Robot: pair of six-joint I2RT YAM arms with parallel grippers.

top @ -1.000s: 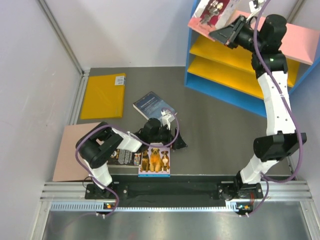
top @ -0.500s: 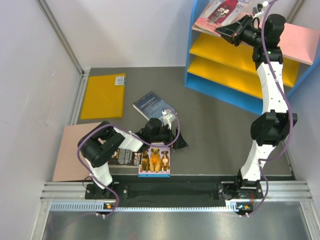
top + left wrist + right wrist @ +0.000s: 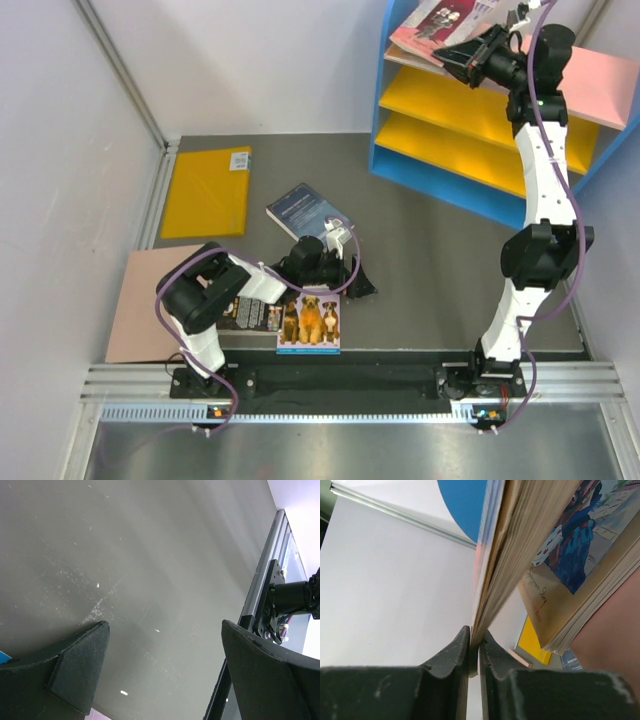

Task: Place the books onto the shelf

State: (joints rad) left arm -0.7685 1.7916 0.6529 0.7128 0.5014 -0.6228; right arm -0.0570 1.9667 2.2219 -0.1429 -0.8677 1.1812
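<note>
My right gripper (image 3: 468,52) is up at the shelf (image 3: 385,90) and is shut on the edge of the red-and-white book (image 3: 438,20), which lies over the pink top board (image 3: 600,80). In the right wrist view the jaws (image 3: 474,632) pinch that book (image 3: 520,540), with the tan book with a blue figure (image 3: 570,570) just beneath it. On the table my left gripper (image 3: 350,275) rests open, only bare grey surface between its fingers (image 3: 164,630). Around it lie the dog book (image 3: 308,320), the black book (image 3: 245,315) and the navy book (image 3: 308,212).
A yellow flat sheet (image 3: 207,190) lies at the table's far left. A pinkish-brown board (image 3: 135,305) sits at the near left, partly under the left arm. The yellow inner shelves (image 3: 450,100) face the table. White walls close in the left and back sides.
The right arm has stretched up and carried the red-and-white book further back over the shelf top, laying it flatter. The left arm has not moved.
</note>
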